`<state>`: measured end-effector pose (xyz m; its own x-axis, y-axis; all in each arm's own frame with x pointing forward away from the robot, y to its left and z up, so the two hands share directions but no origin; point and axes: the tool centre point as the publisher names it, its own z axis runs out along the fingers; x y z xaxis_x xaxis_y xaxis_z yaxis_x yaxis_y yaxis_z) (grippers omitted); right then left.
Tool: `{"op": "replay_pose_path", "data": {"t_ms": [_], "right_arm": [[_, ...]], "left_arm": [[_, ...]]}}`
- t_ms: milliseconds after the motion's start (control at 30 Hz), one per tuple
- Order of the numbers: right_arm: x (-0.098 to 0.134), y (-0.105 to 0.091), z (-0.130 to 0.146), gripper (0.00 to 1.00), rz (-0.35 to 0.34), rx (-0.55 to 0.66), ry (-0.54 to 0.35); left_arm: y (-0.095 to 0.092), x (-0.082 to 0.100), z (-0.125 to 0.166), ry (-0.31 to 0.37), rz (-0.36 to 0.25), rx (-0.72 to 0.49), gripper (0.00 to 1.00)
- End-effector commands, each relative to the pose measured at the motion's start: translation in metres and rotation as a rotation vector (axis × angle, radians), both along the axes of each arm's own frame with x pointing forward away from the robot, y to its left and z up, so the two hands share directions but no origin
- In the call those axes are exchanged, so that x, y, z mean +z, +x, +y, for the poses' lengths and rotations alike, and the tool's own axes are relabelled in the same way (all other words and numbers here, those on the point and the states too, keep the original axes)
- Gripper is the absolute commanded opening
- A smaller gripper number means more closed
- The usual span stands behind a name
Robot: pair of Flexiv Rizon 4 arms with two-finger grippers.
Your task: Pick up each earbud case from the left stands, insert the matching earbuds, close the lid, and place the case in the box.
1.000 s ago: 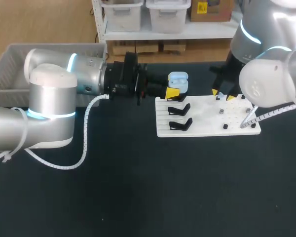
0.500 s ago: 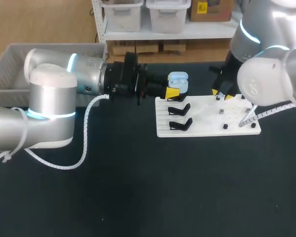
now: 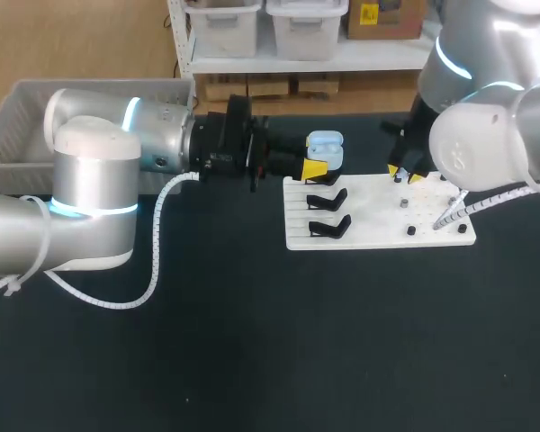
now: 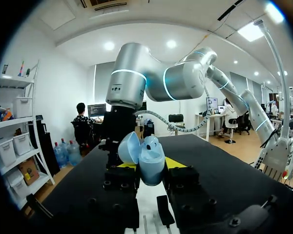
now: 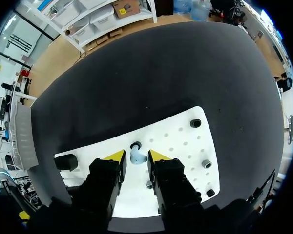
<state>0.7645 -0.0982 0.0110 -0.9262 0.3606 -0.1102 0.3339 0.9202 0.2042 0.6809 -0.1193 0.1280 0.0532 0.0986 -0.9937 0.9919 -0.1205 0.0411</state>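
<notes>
My left gripper is shut on a light-blue earbud case, held with its lid open just beyond the far-left corner of the white board. In the left wrist view the case sits upright between the yellow tips of the gripper. My right gripper hangs over the board's far right part. In its wrist view, a light-blue earbud lies on the white board between the open fingers of the gripper, with a narrow gap showing on one side.
Three empty black stands sit on the board's left half. Small pegs dot its right half. A grey bin stands at the table's far left. Dark tabletop stretches in front of the board.
The right gripper's fingers have drawn closer together around the earbud, and that arm has dropped slightly. The left arm and the case have not moved.
</notes>
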Motion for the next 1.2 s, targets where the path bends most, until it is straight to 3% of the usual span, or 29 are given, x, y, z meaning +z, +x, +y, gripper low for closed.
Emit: {"op": "replay_pose_path", "data": {"t_ms": [33,100,267,433,633,867,1000,1200], "right_arm": [[0.000,0.001,-0.001,0.06,0.000,0.000,0.001],[0.000,0.001,-0.001,0.00,-0.001,0.002,0.001],[0.007,-0.004,-0.001,0.00,-0.007,0.005,0.000],[0.030,-0.014,-0.004,0.00,-0.041,0.021,-0.004],[0.072,-0.028,-0.012,0.00,-0.107,0.042,-0.008],[0.145,-0.043,-0.014,0.00,-0.160,0.148,0.009],[0.179,-0.052,-0.007,0.00,-0.142,0.248,0.007],[0.200,-0.067,0.019,0.00,-0.100,0.401,-0.034]], "left_arm": [[-0.001,-0.001,0.000,-0.004,-0.004,0.004,0.00],[-0.001,-0.001,0.000,-0.004,-0.004,0.004,0.00],[-0.001,-0.001,0.000,-0.004,-0.004,0.004,0.00],[-0.001,-0.001,0.000,-0.004,-0.004,0.004,0.00],[-0.001,-0.001,0.000,-0.004,-0.004,0.004,0.00],[-0.001,-0.001,0.000,-0.004,-0.004,0.004,0.00],[-0.001,-0.001,0.000,-0.004,-0.004,0.004,0.00],[-0.001,-0.001,0.000,-0.004,-0.004,0.004,0.00]]}}
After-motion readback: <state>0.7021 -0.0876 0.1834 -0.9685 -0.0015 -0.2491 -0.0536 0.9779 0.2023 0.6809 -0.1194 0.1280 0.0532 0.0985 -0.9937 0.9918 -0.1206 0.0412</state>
